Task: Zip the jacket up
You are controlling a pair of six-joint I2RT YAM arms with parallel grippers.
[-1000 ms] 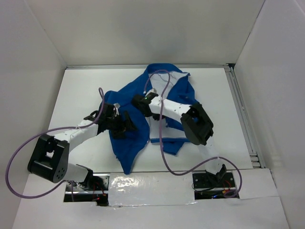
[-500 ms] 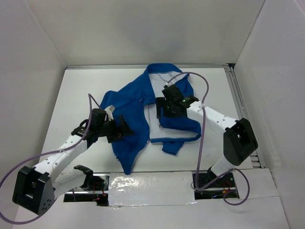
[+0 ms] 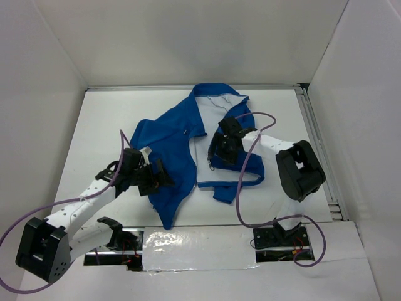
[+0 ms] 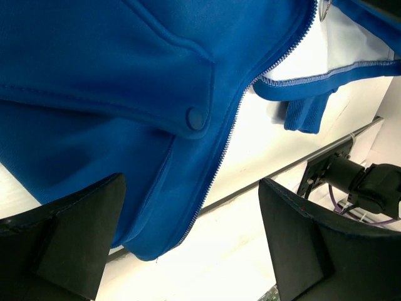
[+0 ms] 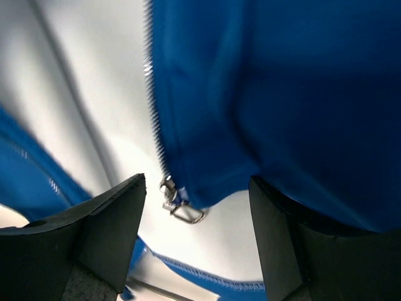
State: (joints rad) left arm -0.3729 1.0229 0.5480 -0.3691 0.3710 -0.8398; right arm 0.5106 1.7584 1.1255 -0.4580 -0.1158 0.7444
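Note:
The royal-blue jacket (image 3: 172, 147) lies open on the white table, with its white lining (image 3: 213, 119) showing in the middle. My left gripper (image 3: 158, 177) is open just above the left front panel. In the left wrist view (image 4: 191, 188) its fingers straddle the blue hem and the left zipper teeth (image 4: 233, 125), beside a blue snap (image 4: 196, 118). My right gripper (image 3: 220, 152) is open over the right front panel. In the right wrist view (image 5: 197, 188) the metal zipper slider (image 5: 177, 204) hangs at the panel's lower corner between the fingers, untouched.
A metal rail (image 3: 315, 147) runs along the table's right edge. White walls close in the left, back and right. Purple cables (image 3: 250, 188) loop over the jacket's right side and by the left arm. A taped strip (image 3: 194, 241) lies at the front between the arm bases.
My right arm has folded its elbow in, and its gripper has dropped slightly left toward the zipper slider. My left gripper has slid a little nearer along the left panel. The jacket has barely shifted.

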